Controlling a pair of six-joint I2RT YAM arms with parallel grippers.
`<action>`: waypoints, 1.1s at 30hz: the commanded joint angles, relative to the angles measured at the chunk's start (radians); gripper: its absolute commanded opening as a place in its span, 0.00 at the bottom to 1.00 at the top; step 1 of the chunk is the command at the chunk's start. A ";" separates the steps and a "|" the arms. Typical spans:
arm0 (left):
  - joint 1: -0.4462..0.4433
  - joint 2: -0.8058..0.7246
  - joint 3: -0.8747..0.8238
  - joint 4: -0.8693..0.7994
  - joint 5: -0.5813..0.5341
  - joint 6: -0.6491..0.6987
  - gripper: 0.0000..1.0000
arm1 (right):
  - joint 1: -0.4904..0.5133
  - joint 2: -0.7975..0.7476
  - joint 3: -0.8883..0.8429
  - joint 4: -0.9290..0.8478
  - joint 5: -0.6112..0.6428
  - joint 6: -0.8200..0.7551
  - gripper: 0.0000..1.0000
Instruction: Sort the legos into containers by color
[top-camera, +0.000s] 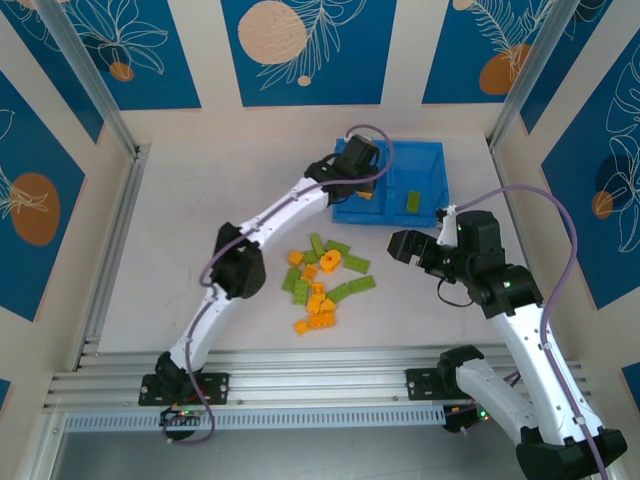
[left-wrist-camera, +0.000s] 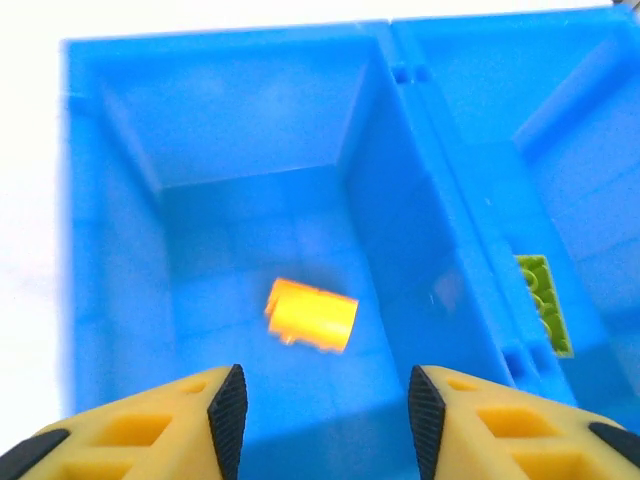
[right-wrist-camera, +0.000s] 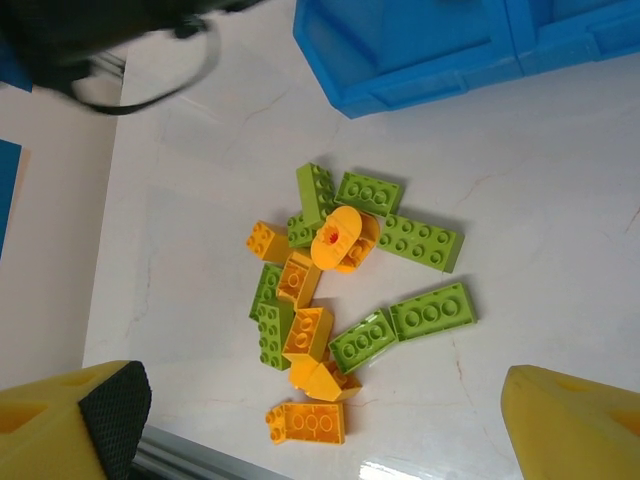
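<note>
Several orange-yellow and light green legos (top-camera: 322, 281) lie in a loose pile mid-table, and the same pile of legos (right-wrist-camera: 340, 300) appears below my right gripper. The bright-blue tray (top-camera: 425, 170) stands at the back. My left gripper (left-wrist-camera: 326, 415) hangs open over the tray's left compartment (left-wrist-camera: 240, 230). An orange lego (left-wrist-camera: 311, 315), blurred, is below the fingers inside that compartment, apart from them. One green lego (left-wrist-camera: 543, 302) lies in the right compartment (left-wrist-camera: 590, 200). My right gripper (right-wrist-camera: 320, 430) is open, high above the pile, holding nothing.
The tray's near wall (right-wrist-camera: 420, 75) shows beyond the pile. An aluminium rail (top-camera: 300, 385) runs along the table's front edge. Side walls close the table in left and right. Bare tabletop (top-camera: 180, 230) lies left of the pile.
</note>
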 joint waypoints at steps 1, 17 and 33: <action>-0.008 -0.330 -0.258 0.120 -0.014 0.031 0.48 | 0.018 0.013 -0.024 0.022 0.016 0.021 0.92; -0.093 -1.346 -1.355 0.148 0.289 0.602 0.69 | 0.223 0.601 0.054 0.148 0.181 -0.266 0.92; -0.102 -1.593 -1.686 0.143 0.382 1.004 1.00 | 0.254 1.075 0.326 0.021 0.229 -0.491 0.81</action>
